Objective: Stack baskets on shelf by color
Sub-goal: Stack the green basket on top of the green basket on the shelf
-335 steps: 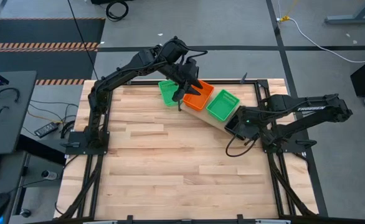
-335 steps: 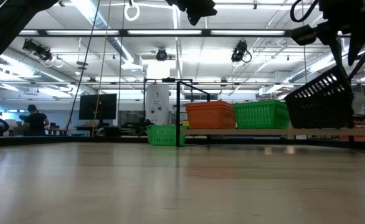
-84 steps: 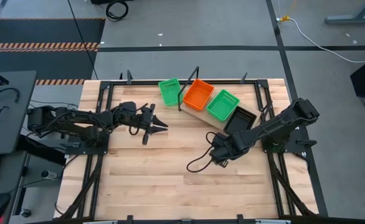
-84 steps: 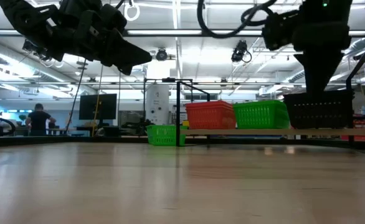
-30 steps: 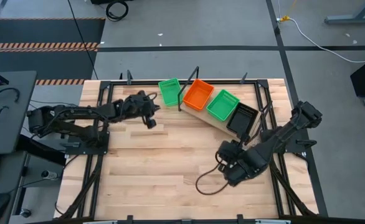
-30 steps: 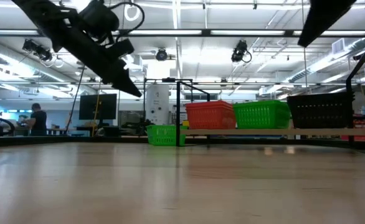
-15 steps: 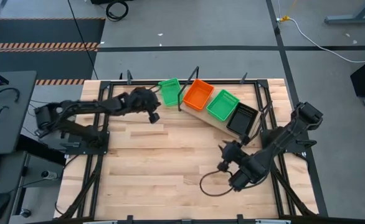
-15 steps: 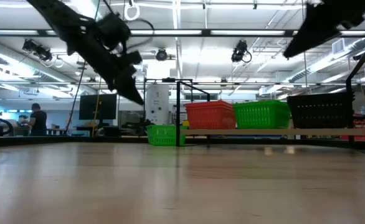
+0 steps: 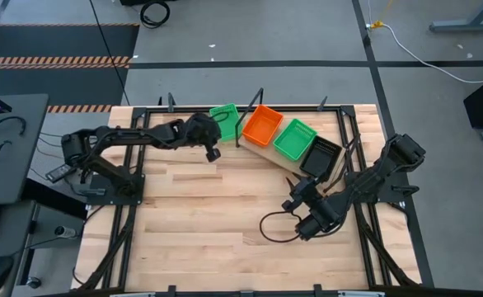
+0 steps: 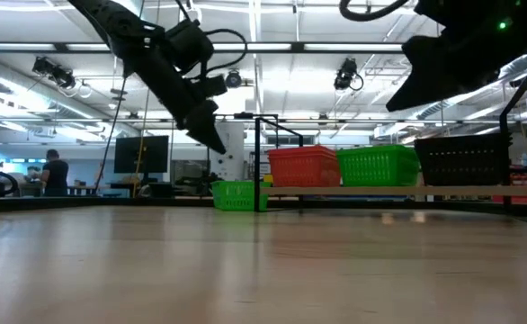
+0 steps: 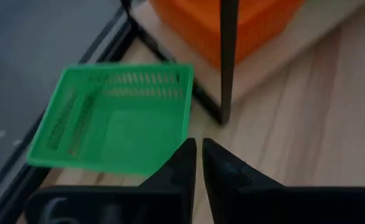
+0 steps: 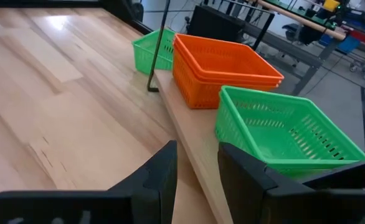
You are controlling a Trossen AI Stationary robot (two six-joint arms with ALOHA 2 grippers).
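Observation:
On the pale shelf (image 9: 284, 162) at the table's far right stand a stack of orange baskets (image 9: 262, 125), a green basket (image 9: 294, 139) and a black one (image 9: 320, 157), side by side. A lone green basket (image 11: 117, 118) rests flat on the table, left of the shelf and beyond a black post (image 11: 227, 62). My left gripper (image 9: 212, 152) hangs shut above the table, just short of that basket's near edge. My right gripper (image 9: 296, 196) hovers open and empty over the table, near side of the shelf, pointing at the baskets (image 12: 226, 68).
The black post (image 9: 240, 132) stands between the lone green basket and the orange stack. A black frame rail (image 9: 225, 107) runs along the table's far edge behind the baskets. Bare planks (image 9: 217, 231) fill the table's middle and near half.
My left gripper has travelled toward the table's left and near edge and come down, closing in on the lone green basket. My right arm has sunk lower over the table's right half. The black basket has gone from my right gripper onto the shelf; the other baskets have stayed in place.

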